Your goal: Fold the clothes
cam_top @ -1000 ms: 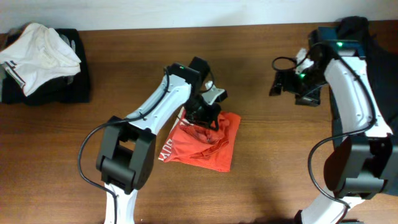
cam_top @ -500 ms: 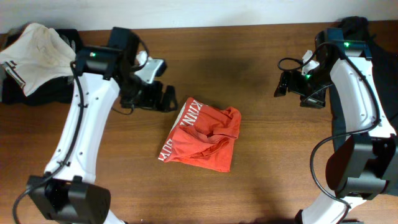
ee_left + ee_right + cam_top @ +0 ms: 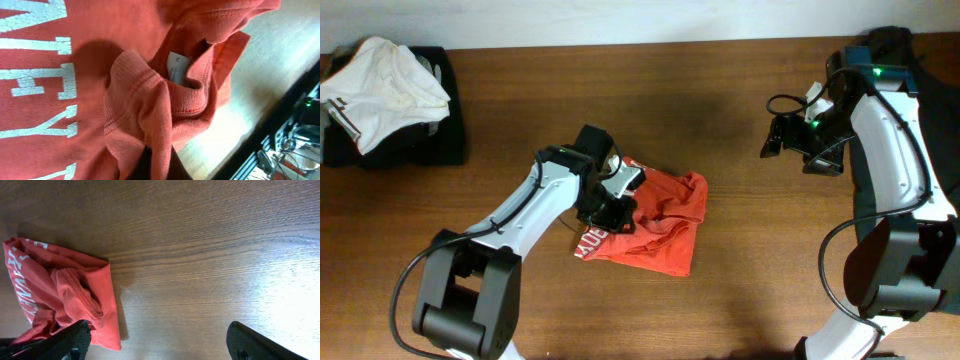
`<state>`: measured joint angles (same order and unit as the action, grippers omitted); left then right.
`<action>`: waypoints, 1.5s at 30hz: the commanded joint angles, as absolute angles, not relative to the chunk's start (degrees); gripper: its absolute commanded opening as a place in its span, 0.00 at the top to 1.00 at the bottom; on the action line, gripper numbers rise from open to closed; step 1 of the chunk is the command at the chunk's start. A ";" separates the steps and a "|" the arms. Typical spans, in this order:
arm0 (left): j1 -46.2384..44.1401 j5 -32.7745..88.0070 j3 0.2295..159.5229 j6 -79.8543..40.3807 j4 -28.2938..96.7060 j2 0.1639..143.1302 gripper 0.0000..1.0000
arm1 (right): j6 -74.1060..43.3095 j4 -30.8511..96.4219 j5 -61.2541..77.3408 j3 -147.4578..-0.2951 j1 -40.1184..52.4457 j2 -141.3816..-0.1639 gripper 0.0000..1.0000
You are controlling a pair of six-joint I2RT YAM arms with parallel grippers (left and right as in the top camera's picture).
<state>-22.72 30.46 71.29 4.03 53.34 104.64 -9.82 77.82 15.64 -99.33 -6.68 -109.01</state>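
The red-orange T-shirt (image 3: 660, 225) lies crumpled in the middle of the table, with white lettering showing at its left edge. My left gripper (image 3: 612, 207) is down on the shirt's left part. In the left wrist view the shirt (image 3: 100, 75) fills the left and middle of the frame, and the gripper (image 3: 157, 167) is shut on a raised fold of its fabric, near the collar label (image 3: 177, 67). My right gripper (image 3: 782, 135) is open and empty, well to the right of the shirt. In the right wrist view its fingers (image 3: 160, 347) are wide apart and the shirt (image 3: 60, 295) lies at the left.
A white garment (image 3: 382, 80) lies heaped on dark clothing (image 3: 445, 140) at the back left corner. A dark object (image 3: 895, 45) sits at the back right, behind my right arm. Bare wooden table (image 3: 740, 260) surrounds the shirt.
The left arm was on the shirt one second ago, swung away to the back left, and is now back on the shirt, pinching a fold. The right arm has hardly moved.
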 commanded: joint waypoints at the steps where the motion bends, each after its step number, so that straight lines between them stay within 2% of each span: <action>1: -23.81 37.82 71.13 4.84 53.69 105.41 1.00 | -9.26 77.58 14.94 -99.63 -6.79 -108.38 0.09; 3: -28.10 42.30 71.13 7.38 54.26 105.41 0.99 | -9.23 77.49 14.92 -99.63 -6.79 -108.38 0.09; 6: -35.77 42.44 71.13 7.35 57.39 105.43 0.99 | -9.26 77.17 14.92 -99.63 -6.79 -108.38 0.09; 7: -38.50 42.22 71.13 7.38 58.26 105.43 0.90 | -9.26 77.10 14.94 -99.63 -6.79 -108.38 0.09; 8: -40.47 42.02 71.13 7.38 58.81 105.41 0.59 | -9.26 77.10 14.94 -99.63 -6.79 -108.38 0.09; 9: -41.52 40.51 71.13 7.16 59.05 105.41 0.05 | -9.28 77.12 14.96 -99.63 -6.79 -108.38 0.09; 10: -41.52 38.22 71.18 6.92 59.24 105.41 0.01 | -9.45 77.17 14.96 -99.63 -6.79 -108.38 0.09; 13: -38.37 37.58 74.74 6.94 60.16 104.31 0.01 | -9.43 78.43 17.54 -99.63 -6.79 -108.38 0.09; 15: -28.25 23.94 82.98 -4.19 61.39 101.51 0.01 | -9.28 82.83 17.98 -99.63 -6.37 -108.38 0.10; 16: -23.53 21.54 84.03 -4.51 60.82 101.43 0.01 | -8.82 84.97 18.04 -99.39 -5.43 -108.38 0.10; 17: -17.63 19.18 83.77 -4.51 59.83 102.02 0.01 | -8.34 86.83 18.04 -97.47 -1.98 -108.38 0.20; 18: -11.90 19.25 83.61 -3.95 60.31 104.71 0.10 | -8.38 84.88 18.06 -93.62 3.31 -108.38 0.34; 19: -10.02 20.10 83.61 -2.96 60.69 106.87 0.17 | -8.54 81.52 18.24 -89.89 7.70 -108.38 0.49; 20: -8.99 21.39 83.61 -2.96 61.39 109.30 0.25 | -11.53 76.69 18.24 -85.95 12.01 -108.38 0.70; 21: -8.93 21.67 83.61 -2.96 61.60 110.63 0.30 | -13.85 73.45 18.28 -83.77 14.24 -108.38 0.77; 22: -9.15 21.67 83.61 -2.94 61.63 111.70 0.36 | -16.01 69.87 19.22 -81.54 16.21 -108.38 0.81; 23: -9.93 21.63 83.61 -2.50 61.80 112.86 0.37 | -16.47 64.58 22.20 -78.43 18.22 -108.40 0.82; 27: -12.05 21.63 83.59 -2.11 61.60 113.51 0.36 | -18.11 52.21 23.35 -71.70 19.44 -110.50 0.83; 29: -12.12 21.61 83.57 -2.11 61.71 113.51 0.34 | -20.27 48.56 19.86 -71.13 18.28 -112.73 0.96; 32: -12.34 21.63 83.53 -0.40 61.34 113.54 0.22 | -19.77 55.40 5.96 -78.00 14.44 -112.60 0.91; 33: -12.38 21.65 83.50 1.34 61.32 113.54 0.18 | -19.29 59.07 2.79 -81.65 14.02 -112.60 0.82; 34: -12.45 21.65 83.44 3.07 61.34 113.58 0.08 | -18.50 65.52 -2.22 -88.36 13.85 -112.60 0.49; 35: -12.62 21.65 83.20 3.38 61.21 113.58 0.04 | -18.52 70.24 -5.15 -93.47 13.85 -112.60 0.01; 37: -12.97 22.61 81.89 3.79 59.51 113.58 0.01 | -18.79 79.09 -6.50 -103.63 13.78 -112.60 0.01; 39: -12.97 29.76 77.97 8.95 58.52 113.58 0.01 | -18.94 85.30 -6.04 -110.10 13.78 -112.55 0.02; 41: -12.97 38.17 71.44 13.17 53.52 113.58 0.01 | -18.94 85.84 -6.04 -110.80 13.74 -112.62 0.01; 45: -12.99 42.81 65.08 13.19 48.31 113.58 0.01 | -18.94 85.91 -6.02 -110.80 13.74 -112.62 0.01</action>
<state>-12.73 37.65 69.36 11.18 50.22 112.71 -18.65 85.73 -4.73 -109.78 13.58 -113.06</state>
